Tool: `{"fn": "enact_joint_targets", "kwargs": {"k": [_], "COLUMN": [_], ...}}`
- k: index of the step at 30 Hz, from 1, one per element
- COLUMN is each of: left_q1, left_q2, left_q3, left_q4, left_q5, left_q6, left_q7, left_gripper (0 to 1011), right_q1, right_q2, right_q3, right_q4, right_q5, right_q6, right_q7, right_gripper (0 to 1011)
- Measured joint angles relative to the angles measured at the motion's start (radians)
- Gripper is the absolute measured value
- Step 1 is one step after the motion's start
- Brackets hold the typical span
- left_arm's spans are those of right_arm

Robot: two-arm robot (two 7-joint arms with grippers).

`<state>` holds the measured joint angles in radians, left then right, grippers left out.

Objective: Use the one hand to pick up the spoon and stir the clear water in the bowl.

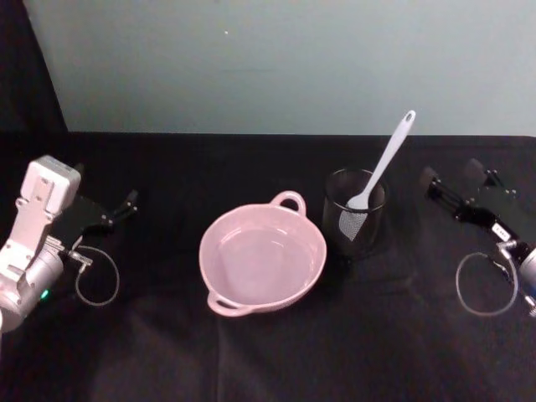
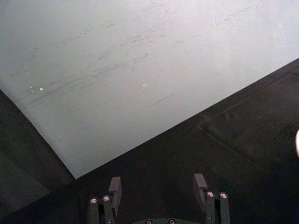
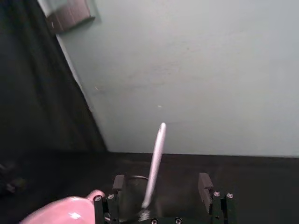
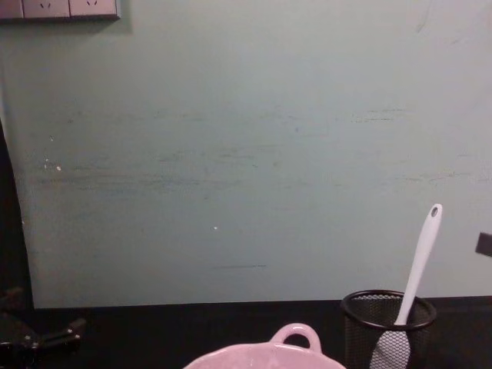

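Note:
The pale pink bowl (image 1: 216,243) sits mid-table with clear water in it; its loop handle also shows in the chest view (image 4: 296,335). To its right, the white spoon (image 1: 387,157) stands scoop-down in a black wire-mesh cup (image 1: 355,224), handle leaning up and to the right. My right gripper (image 1: 452,176) is in motion above the table, open to the right of the cup, clear of the spoon. In the right wrist view the gripper (image 3: 161,183) is open, with the spoon (image 3: 156,161) farther off between the spread fingers. My left gripper (image 1: 109,194) is parked at the far left, open (image 2: 158,187).
The table is covered in black cloth, with a pale green wall behind it. Cable loops (image 1: 98,276) (image 1: 484,285) hang by the left wrist and the right wrist. The bowl (image 3: 65,211) and the mesh cup (image 4: 387,327) stand close together. A wall socket (image 4: 61,8) is high on the left.

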<state>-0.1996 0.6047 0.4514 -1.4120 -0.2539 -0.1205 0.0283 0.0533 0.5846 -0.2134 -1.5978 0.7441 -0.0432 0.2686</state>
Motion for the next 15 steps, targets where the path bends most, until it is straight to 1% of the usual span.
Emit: {"fn": "enact_joint_targets", "kwargs": {"k": [2, 5, 6, 10, 11, 13, 15], "left_q1": [0.0, 0.0, 0.0, 0.0, 0.0, 0.0, 0.0], "left_q2": [0.0, 0.0, 0.0, 0.0, 0.0, 0.0, 0.0], "left_q3": [0.0, 0.0, 0.0, 0.0, 0.0, 0.0, 0.0], "left_q4": [0.0, 0.0, 0.0, 0.0, 0.0, 0.0, 0.0], "left_q5": [0.0, 0.0, 0.0, 0.0, 0.0, 0.0, 0.0], "left_q6": [0.0, 0.0, 0.0, 0.0, 0.0, 0.0, 0.0], "left_q7": [0.0, 0.0, 0.0, 0.0, 0.0, 0.0, 0.0], "left_gripper": [1011, 1011, 1011, 1011, 1011, 1011, 1011], "right_q1": [0.01, 0.022, 0.034, 0.06, 0.075, 0.096, 0.111], "right_q2": [-0.028, -0.044, -0.053, -0.067, -0.073, -0.081, -0.084], "right_q3": [0.026, 0.035, 0.038, 0.038, 0.035, 0.027, 0.021], "right_q4": [0.006, 0.015, 0.025, 0.044, 0.055, 0.072, 0.082], "right_q5": [0.097, 0.151, 0.184, 0.241, 0.263, 0.286, 0.297], "right_q6": [0.07, 0.112, 0.136, 0.18, 0.2, 0.224, 0.237], "right_q7": [0.037, 0.046, 0.048, 0.046, 0.042, 0.034, 0.027], "right_gripper": [1003, 1003, 1003, 1003, 1003, 1003, 1002]}}
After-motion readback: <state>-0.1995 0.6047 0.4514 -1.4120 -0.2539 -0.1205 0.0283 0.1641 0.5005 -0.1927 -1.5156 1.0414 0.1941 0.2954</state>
